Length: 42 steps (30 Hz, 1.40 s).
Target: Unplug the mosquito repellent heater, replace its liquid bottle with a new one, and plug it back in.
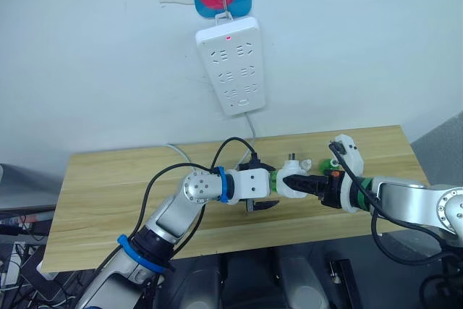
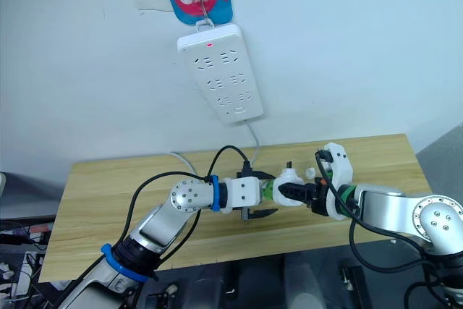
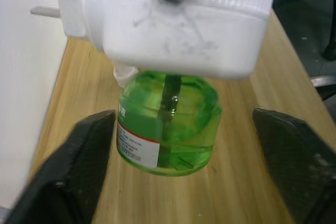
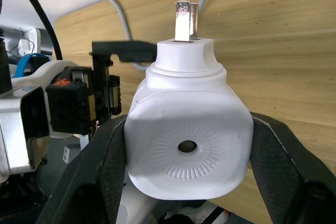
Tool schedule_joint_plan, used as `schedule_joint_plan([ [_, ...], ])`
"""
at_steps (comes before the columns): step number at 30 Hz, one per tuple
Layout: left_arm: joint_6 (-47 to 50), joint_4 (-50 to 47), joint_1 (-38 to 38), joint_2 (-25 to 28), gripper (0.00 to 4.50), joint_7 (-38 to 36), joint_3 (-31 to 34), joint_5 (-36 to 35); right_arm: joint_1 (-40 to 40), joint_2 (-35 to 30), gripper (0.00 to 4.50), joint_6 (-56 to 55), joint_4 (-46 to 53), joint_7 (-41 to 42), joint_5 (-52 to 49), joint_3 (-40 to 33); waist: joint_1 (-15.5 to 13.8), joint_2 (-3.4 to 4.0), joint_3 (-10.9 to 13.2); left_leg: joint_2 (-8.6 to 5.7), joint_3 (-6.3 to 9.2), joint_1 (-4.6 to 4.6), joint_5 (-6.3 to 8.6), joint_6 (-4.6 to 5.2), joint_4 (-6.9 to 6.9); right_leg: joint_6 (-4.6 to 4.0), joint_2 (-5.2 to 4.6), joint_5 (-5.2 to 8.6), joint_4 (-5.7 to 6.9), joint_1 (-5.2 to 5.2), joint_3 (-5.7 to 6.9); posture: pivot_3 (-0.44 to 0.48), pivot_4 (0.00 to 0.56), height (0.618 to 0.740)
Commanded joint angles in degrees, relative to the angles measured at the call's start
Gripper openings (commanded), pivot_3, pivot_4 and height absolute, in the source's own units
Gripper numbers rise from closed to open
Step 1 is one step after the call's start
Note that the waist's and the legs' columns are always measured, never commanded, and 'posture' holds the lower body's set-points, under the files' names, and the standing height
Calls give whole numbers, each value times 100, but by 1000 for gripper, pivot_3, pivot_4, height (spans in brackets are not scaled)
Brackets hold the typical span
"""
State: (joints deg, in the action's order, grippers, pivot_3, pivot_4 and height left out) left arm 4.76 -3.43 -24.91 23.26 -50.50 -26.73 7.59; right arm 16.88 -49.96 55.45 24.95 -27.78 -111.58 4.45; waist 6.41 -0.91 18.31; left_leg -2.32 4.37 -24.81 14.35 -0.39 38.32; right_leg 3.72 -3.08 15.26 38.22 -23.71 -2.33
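mosquito repellent heater [image 4: 186,145] is being squeezed by the right gripper [image 1: 312,184]; left gripper [image 3: 178,171] is waiting wide open around its green bottle [image 3: 167,124], needing to close and hold it.

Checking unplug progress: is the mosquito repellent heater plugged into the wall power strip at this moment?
No. The mosquito repellent heater sits clamped in the right gripper over the table, its prongs bare, away from the power strip.
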Motion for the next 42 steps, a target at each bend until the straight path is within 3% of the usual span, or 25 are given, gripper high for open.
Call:
schedule_joint_plan([
  [1,-123,-42,-32,-92,2635,39,-30,7,-16,49,2936,-142,281,-13,-142,-40,1,0,0,0,0,0,0,0,1,0,0,0,0,0,0,-264,272,740],
  [3,-141,-30,-39,-122,2282,49,-27,13,-26,61,2936,-161,300,-36,-142,-35,2,1,-1,0,-2,0,0,0,3,0,0,0,2,0,-1,-264,272,740],
  [13,-112,104,-10,-158,2282,33,70,-52,86,53,2936,-239,415,-28,-142,-71,7,1,-1,-1,-5,-2,2,3,38,1,0,1,41,-5,-5,-276,281,740],
  [17,-17,123,113,-278,2282,109,275,-321,88,-47,4309,-416,579,20,-142,-351,9,0,-1,-1,-7,-2,3,4,46,1,1,2,50,-7,-8,-276,281,740],
  [22,34,47,435,-596,2282,208,721,-1002,-305,-565,4467,-656,1402,71,-93,-932,4,1,-1,-1,-6,-8,3,5,48,2,0,2,51,-12,-7,-286,290,740],
  [26,85,11,722,-1002,2282,338,1146,-1657,-1156,-428,4467,-1013,2443,460,1201,-1404,14,-3,-4,1,-4,-11,3,5,49,2,-1,2,50,-12,-5,-301,289,740],
  [30,175,-87,788,-1292,2282,531,1367,-2021,-1708,-22,4467,-1356,3106,959,2730,-1215,13,-4,-13,-2,-7,-7,3,4,57,3,1,3,61,-11,-8,-311,288,740],
  [33,3,-64,746,-1572,2282,744,1450,-2118,-2069,639,4467,-1744,3418,1115,3950,-793,17,-3,-20,-2,-7,-7,3,4,56,5,4,4,61,-12,-8,-323,279,740],
  [36,-299,33,673,-1716,2282,742,1336,-2038,-1914,1132,4467,-1842,3286,1127,5033,-219,36,-3,-33,-3,-12,-6,2,3,57,5,4,4,62,-13,-13,-333,275,740],
  [42,-343,-11,664,-1863,2282,747,1313,-2160,-1602,1733,4467,-1819,3037,1245,5915,144,98,-3,-92,-5,-9,-4,2,3,52,5,6,5,62,-14,-11,-331,262,740],
])
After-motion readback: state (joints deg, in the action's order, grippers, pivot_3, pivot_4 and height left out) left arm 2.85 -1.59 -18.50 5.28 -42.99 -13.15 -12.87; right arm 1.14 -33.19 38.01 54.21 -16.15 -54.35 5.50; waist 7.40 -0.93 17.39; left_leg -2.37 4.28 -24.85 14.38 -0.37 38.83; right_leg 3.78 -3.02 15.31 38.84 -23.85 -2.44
